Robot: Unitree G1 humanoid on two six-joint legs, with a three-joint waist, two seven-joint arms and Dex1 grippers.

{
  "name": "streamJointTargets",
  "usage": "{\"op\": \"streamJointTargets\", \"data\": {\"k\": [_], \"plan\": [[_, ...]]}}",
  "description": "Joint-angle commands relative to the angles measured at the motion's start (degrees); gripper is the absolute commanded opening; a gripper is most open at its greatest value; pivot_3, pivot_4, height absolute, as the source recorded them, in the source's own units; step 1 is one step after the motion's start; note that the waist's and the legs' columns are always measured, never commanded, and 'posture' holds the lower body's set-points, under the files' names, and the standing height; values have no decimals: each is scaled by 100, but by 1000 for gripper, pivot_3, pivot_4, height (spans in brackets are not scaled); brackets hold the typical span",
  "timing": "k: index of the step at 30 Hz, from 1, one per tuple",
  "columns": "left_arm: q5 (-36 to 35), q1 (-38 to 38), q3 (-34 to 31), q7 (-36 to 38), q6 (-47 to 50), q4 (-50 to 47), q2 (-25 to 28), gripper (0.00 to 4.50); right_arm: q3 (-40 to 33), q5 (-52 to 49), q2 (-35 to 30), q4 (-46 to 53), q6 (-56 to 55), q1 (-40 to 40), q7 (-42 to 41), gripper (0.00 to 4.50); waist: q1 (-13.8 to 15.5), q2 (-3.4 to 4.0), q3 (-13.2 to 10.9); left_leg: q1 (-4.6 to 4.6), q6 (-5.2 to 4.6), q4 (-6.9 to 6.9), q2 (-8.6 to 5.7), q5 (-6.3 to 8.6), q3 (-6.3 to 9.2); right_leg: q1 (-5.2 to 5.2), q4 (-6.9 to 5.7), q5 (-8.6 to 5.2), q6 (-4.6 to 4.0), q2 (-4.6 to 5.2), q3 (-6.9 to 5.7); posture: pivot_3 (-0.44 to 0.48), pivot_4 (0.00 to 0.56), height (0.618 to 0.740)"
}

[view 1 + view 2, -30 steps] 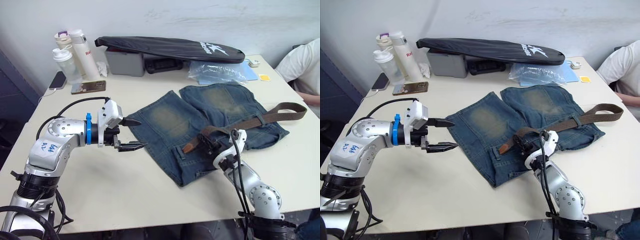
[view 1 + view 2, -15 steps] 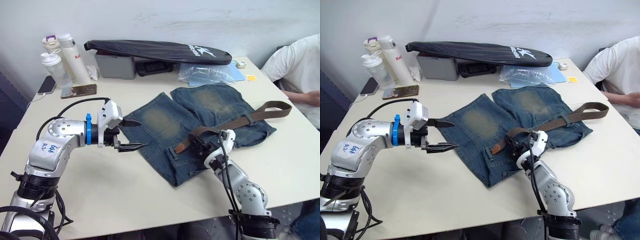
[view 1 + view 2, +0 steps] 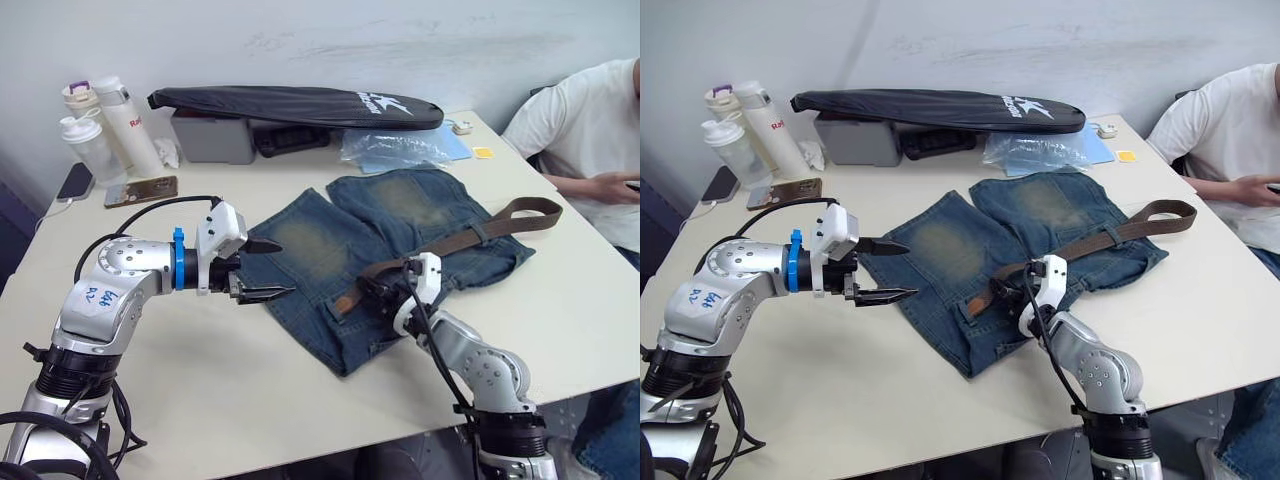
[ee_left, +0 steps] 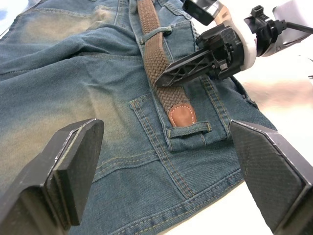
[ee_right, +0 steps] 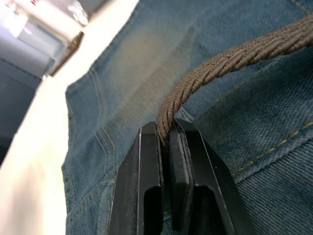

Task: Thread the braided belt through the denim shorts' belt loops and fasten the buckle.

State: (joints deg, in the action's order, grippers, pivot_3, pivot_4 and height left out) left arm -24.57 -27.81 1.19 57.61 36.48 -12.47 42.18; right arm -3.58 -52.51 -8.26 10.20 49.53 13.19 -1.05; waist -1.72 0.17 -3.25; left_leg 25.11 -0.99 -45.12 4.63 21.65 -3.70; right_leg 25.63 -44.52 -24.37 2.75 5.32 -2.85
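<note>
Still pinching the braided belt (image 5: 230,56) between closed fingers (image 5: 146,196), right gripper (image 3: 385,293) edging left across the denim shorts (image 3: 330,250). Lying flat mid-surface (image 3: 250,390), shorts carrying the belt diagonally toward the far right. Hovering just left of the shorts, left gripper (image 3: 265,268) keeping fingers spread open.

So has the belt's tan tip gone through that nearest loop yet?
No, the belt's tan tip has its end tucked under the loop, not yet out the far side.
</note>
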Motion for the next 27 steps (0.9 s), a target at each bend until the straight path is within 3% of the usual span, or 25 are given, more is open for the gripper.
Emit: {"op": "streamJointTargets", "data": {"k": [1,12,15,19,27], "plan": [[23,4,-12,-9,-92,-65,48,4500,347,233,248,-578,512,-82,81,25,-5,-7,5,-3,0,0,0,0,1,1,1,-1,-2,0,-1,0,150,622],[84,47,60,20,-111,-70,82,4500,1035,1062,65,-428,565,38,-743,25,-57,-19,19,-15,-8,-1,0,4,17,43,-2,-4,-7,-10,0,0,150,622],[85,12,82,25,-107,-55,82,4500,1717,1812,-377,-467,535,117,-930,25,-56,-14,28,-14,-6,0,-1,10,18,67,-13,-4,-8,-10,2,0,150,622],[99,-19,122,30,-134,-20,90,4500,2088,2154,-456,-318,155,217,-1415,25,-54,-5,48,-17,-46,-1,-5,42,18,80,-22,-4,-8,-10,3,0,150,622],[98,-71,185,40,-142,4,69,4500,1871,2071,-302,-204,597,394,-1867,25,-54,0,46,-60,-47,-6,-8,78,21,86,-32,-4,-8,-10,1,0,150,622]]}}
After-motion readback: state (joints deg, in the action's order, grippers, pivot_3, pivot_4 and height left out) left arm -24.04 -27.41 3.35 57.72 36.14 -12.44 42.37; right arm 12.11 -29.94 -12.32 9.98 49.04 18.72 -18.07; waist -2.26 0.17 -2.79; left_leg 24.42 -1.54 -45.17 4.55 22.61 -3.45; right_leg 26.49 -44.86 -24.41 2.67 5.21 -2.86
